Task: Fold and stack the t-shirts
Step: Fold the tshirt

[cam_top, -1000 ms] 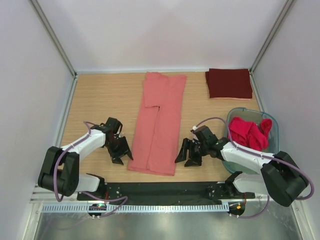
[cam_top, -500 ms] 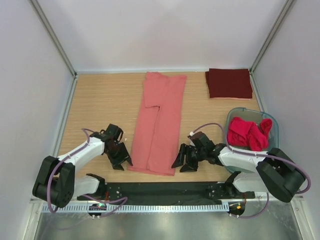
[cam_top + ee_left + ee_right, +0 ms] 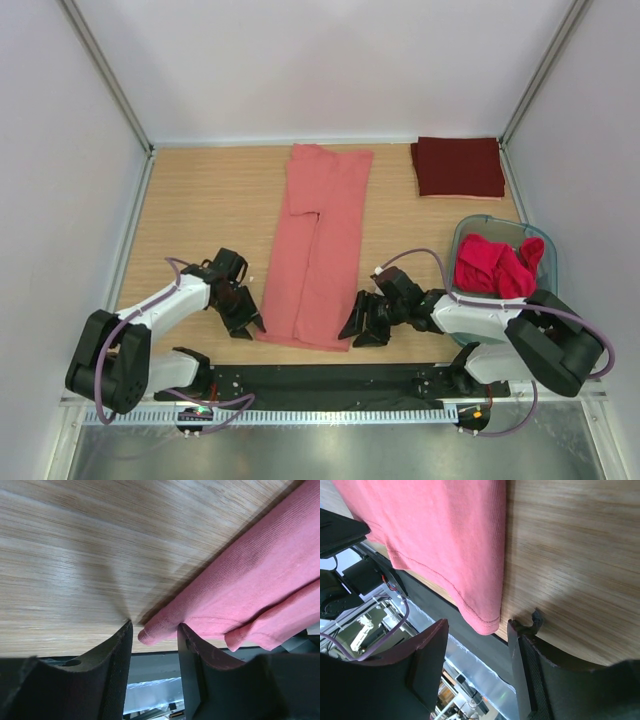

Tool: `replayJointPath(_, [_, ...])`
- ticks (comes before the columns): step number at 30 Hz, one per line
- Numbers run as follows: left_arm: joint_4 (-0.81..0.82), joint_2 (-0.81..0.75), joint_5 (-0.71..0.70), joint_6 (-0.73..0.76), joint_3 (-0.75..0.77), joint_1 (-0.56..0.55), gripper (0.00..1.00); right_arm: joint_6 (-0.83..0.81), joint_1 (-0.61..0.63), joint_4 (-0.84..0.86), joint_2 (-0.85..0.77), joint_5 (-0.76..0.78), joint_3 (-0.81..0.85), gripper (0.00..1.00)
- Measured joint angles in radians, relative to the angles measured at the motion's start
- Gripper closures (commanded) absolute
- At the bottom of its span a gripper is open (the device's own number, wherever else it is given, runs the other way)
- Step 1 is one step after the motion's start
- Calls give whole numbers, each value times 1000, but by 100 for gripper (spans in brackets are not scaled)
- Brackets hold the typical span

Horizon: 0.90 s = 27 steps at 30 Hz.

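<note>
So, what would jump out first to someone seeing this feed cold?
The long salmon-pink shirt lies folded lengthwise down the table's middle, with the left end effector and the right end effector each open around one of its near corners. After that, the dark maroon shirt folded neatly at the far right corner, and the bright red shirts bunched in the greenish tub at the right edge.
</note>
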Motion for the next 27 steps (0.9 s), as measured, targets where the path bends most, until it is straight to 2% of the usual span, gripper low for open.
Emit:
replayJointPath(11, [21, 1, -1, 1, -8, -5, 80, 19, 6, 54, 52, 1, 0, 58])
replayJointPath(13, [26, 1, 0, 1, -9, -7, 85, 19, 7, 74, 69, -5, 0, 69])
replayJointPath(14, [28, 1, 0, 1, -10, -10, 91, 19, 10, 81, 79, -2, 0, 77])
replayJointPath(15, [31, 1, 0, -1, -11, -14, 94, 19, 10, 85, 84, -3, -1, 92])
replayJointPath(16, [34, 1, 1, 0, -11, -18, 98, 17, 11, 86, 87, 2, -4, 98])
replayJointPath(22, [2, -30, 0, 5, 24, -31, 100, 17, 11, -8, 1, 40, 3, 99])
replayJointPath(27, [-54, -22, -27, 34, 216, -33, 100, -53, -50, -188, -80, 71, 151, 99])
